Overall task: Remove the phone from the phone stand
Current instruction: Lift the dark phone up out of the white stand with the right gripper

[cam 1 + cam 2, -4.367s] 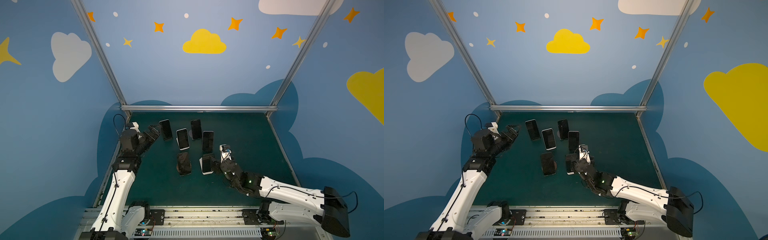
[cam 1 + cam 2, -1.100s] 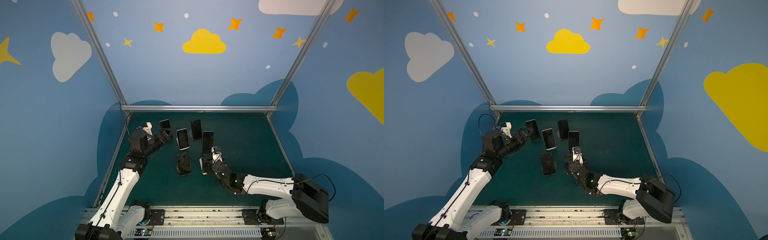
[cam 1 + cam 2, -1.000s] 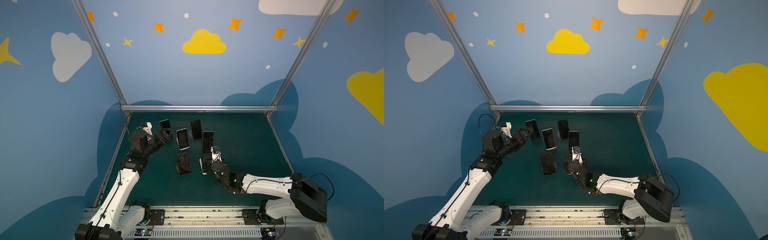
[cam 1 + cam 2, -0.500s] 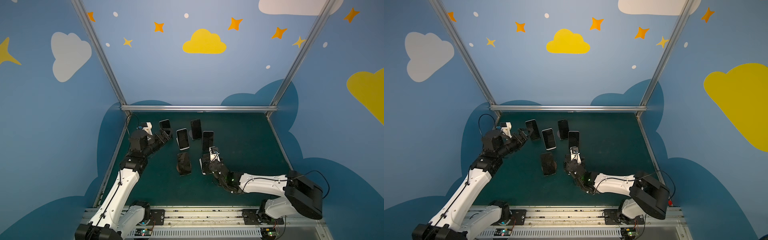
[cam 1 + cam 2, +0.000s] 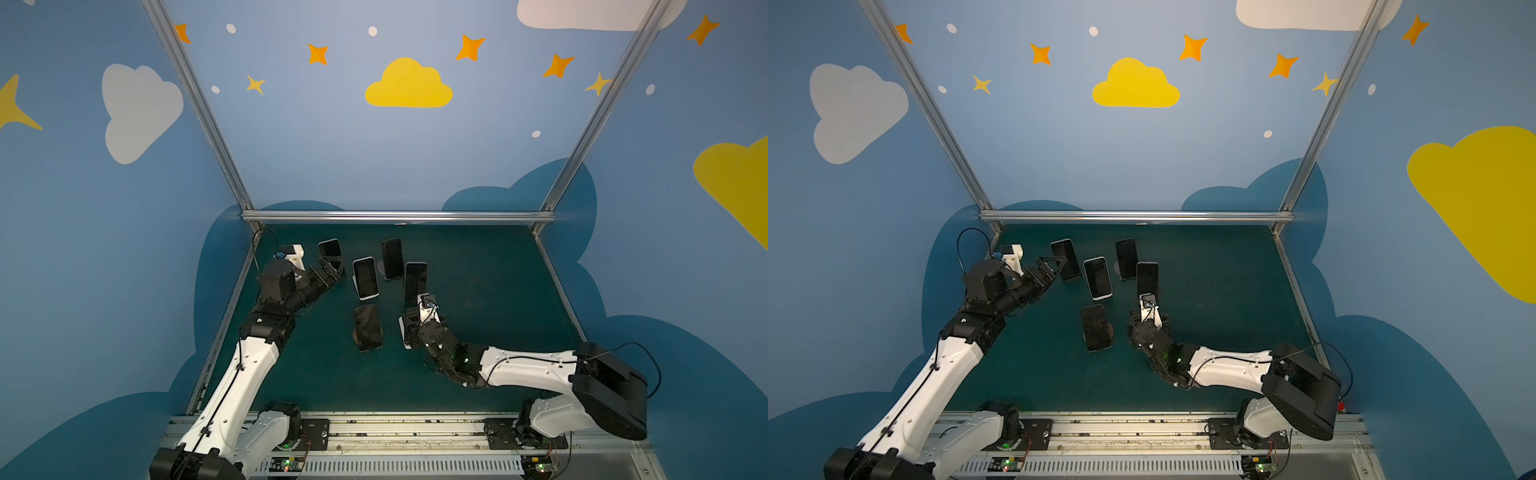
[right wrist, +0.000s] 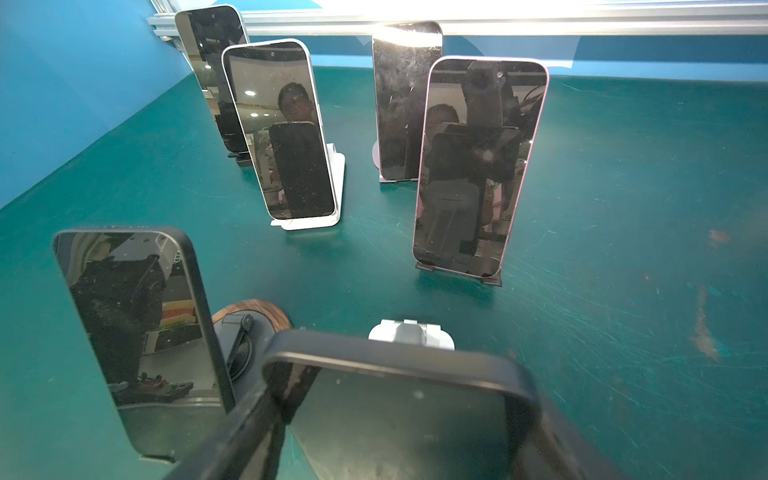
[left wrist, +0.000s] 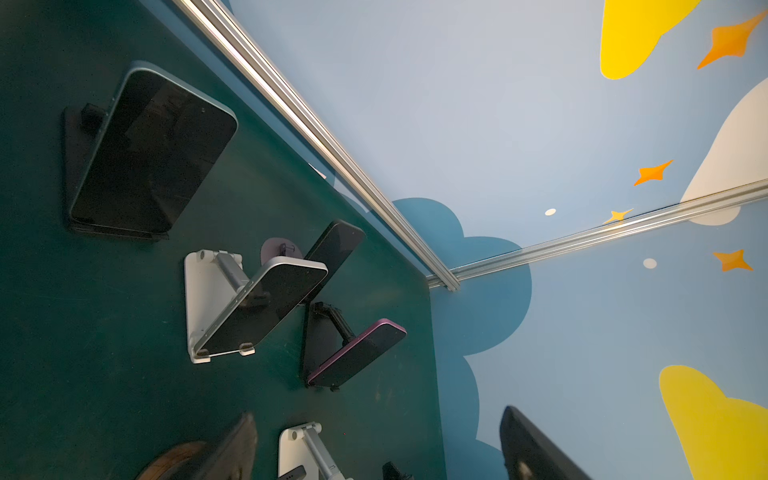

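A dark-cased phone [image 6: 399,386] leans on a white phone stand [image 6: 409,334] at the front of the green table, right of centre. My right gripper [image 6: 403,409] has a finger on each side edge of this phone and is shut on it. In both top views the gripper [image 5: 415,328] [image 5: 1142,328] covers most of the phone, and only the stand's white edge [image 5: 402,330] shows. My left gripper [image 5: 332,270] [image 5: 1052,266] stands open and empty just in front of the far-left phone [image 5: 330,249], without touching it.
Other phones stand on stands close by: a black-cased one on a round wooden base [image 5: 368,328] to the left, a white-framed one [image 5: 365,277], a dark one [image 5: 392,257] and a pink-edged one [image 5: 415,280] behind. A metal rail [image 5: 395,216] bounds the table's back.
The right gripper has pushed a little further onto the phone, and its fingers have closed against its sides. The left arm has not moved in the last second.
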{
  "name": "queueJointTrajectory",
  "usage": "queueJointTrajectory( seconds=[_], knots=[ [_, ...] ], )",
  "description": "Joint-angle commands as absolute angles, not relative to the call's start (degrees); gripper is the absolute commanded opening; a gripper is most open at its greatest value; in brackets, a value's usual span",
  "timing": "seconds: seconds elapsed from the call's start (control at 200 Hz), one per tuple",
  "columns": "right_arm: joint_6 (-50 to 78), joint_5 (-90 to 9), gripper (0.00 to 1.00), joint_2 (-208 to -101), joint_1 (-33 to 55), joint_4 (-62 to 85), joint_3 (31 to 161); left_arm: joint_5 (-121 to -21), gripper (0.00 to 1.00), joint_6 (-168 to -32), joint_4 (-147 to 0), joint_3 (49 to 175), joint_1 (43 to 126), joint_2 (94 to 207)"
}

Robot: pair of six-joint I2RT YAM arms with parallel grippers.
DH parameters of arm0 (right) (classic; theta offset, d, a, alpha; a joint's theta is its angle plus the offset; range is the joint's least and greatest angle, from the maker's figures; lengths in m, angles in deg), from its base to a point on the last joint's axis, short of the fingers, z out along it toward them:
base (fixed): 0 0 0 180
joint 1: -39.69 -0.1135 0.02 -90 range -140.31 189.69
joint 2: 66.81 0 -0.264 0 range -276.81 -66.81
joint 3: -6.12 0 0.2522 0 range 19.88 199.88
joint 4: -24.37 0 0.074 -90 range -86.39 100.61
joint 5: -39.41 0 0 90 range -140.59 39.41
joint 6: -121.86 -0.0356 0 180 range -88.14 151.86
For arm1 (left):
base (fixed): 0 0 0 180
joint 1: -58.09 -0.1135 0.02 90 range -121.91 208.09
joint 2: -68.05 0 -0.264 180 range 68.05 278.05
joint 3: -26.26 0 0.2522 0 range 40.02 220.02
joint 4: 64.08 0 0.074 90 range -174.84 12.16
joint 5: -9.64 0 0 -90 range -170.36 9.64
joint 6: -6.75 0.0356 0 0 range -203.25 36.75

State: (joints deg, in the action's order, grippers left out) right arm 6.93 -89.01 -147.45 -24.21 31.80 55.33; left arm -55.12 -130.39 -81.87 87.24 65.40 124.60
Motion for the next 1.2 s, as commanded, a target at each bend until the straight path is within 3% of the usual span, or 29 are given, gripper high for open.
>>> queueJointTrajectory(
  seconds=[0.0,0.696,1.191],
  knots=[
    [8.2,-89.9,0.66,-143.8,-24.5,32.6,55.9,-54.6,0.91,-129.2,-80.7,86.8,65.6,124.5],
    [10.1,-88.3,0.65,-135.8,-24.1,21.8,55.2,-54.0,0.91,-129.4,-80.3,86.8,65.6,126.0],
    [11.3,-88.6,0.65,-123.8,-19.6,7.9,50.9,-53.1,0.91,-129.8,-79.5,86.7,66.9,126.6]
  ],
)
